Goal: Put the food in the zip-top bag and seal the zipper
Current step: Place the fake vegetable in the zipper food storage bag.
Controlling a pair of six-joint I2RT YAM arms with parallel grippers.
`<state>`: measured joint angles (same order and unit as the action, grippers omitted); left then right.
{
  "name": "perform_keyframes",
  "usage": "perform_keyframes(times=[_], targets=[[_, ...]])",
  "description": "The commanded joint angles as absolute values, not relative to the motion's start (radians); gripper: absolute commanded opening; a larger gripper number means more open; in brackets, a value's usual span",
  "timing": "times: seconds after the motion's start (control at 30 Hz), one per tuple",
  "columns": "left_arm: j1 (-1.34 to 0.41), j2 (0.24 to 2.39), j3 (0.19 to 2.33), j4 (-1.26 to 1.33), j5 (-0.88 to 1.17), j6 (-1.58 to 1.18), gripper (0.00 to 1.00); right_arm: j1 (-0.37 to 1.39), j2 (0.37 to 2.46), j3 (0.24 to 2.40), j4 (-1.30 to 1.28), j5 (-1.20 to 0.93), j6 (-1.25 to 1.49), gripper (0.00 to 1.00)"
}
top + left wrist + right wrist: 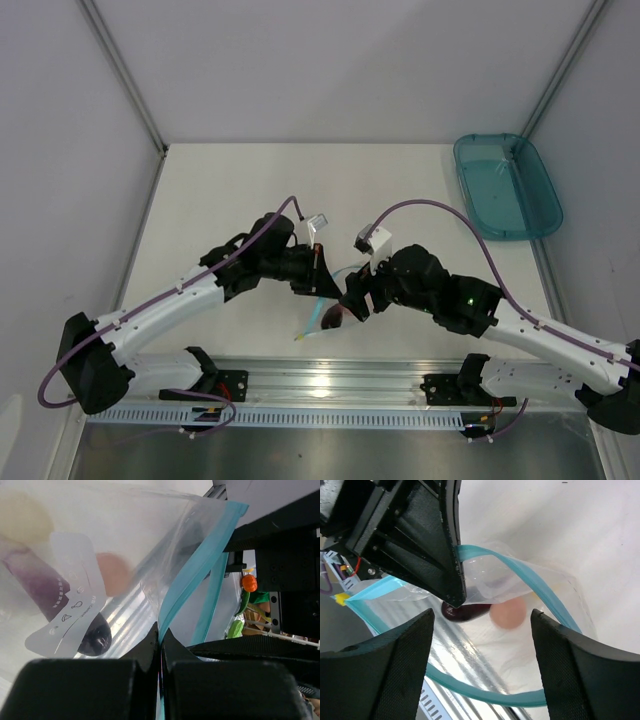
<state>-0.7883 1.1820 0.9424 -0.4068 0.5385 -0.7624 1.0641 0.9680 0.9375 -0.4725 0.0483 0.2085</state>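
The clear zip-top bag (pixel 318 325) hangs between my two grippers near the table's front edge. My left gripper (pixel 161 630) is shut on its teal zipper (pixel 195 570) edge; in the top view the left gripper (pixel 318 272) holds it up. Through the plastic I see the dark purple piece (pixel 45 587), a peach-pink piece (pixel 112 572), a cream piece (pixel 22 517) and the white label (pixel 75 595). My right gripper (pixel 482 650) is open and empty above the open bag mouth, whose zipper (pixel 485 695) loops round the peach piece (pixel 508 612) and purple piece (pixel 465 612).
A teal plastic tray (pixel 505 185) stands at the back right of the table. The metal rail (pixel 320 385) with the arm bases runs just below the bag. My left gripper's finger (pixel 420 535) fills the upper left of the right wrist view.
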Motion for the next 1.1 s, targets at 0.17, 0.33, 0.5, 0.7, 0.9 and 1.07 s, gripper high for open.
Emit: perform_keyframes(times=[0.17, 0.33, 0.5, 0.7, 0.9, 1.07], targets=[[-0.781, 1.141, 0.933, -0.371, 0.563, -0.782, 0.01, 1.068, 0.959, 0.971, -0.463, 0.112, 0.195, 0.81], [-0.781, 1.138, 0.936, -0.391, 0.54, -0.769, 0.0, 1.066, 0.939, 1.054, -0.502, 0.103, 0.19, 0.8], [-0.781, 1.117, 0.933, -0.396, 0.519, -0.769, 0.01, 1.066, 0.91, 1.115, -0.541, 0.103, 0.19, 0.79], [-0.781, 1.063, 0.934, -0.422, 0.454, -0.779, 0.0, 1.059, 0.858, 1.141, -0.603, 0.175, 0.238, 0.78], [-0.781, 0.945, 0.902, -0.424, 0.249, -0.909, 0.0, 1.034, 0.85, 1.117, -0.66, 0.085, 0.287, 0.76], [-0.788, 0.91, 0.897, -0.436, 0.078, -1.048, 0.0, 1.046, 0.867, 1.121, -0.669, 0.023, 0.33, 0.77]])
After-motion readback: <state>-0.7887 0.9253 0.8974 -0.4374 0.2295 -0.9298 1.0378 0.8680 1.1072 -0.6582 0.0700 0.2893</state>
